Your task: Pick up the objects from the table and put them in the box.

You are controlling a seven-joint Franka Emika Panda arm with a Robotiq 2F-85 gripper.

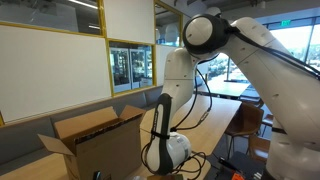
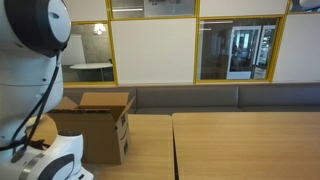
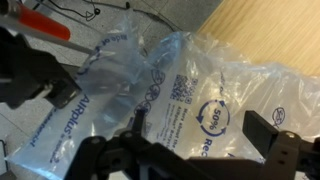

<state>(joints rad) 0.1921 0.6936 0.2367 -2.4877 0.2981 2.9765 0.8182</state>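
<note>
Air pillows (image 3: 170, 85), clear film printed in blue, lie crumpled partly on the table (image 3: 265, 30), directly beneath the gripper (image 3: 160, 125). Its jaws stand wide apart and hold nothing. Risk: the slick, puffy film may slip free or puncture when the jaws close. The box (image 1: 95, 140) stands with its flaps open.

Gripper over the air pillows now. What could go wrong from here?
The air pillows are slick, puffy film, so the open gripper may pinch only a fold and drop them. The strip looks long. A trailing end could snag a raised flap of the box or drag the red-handled tool nearby.
</note>
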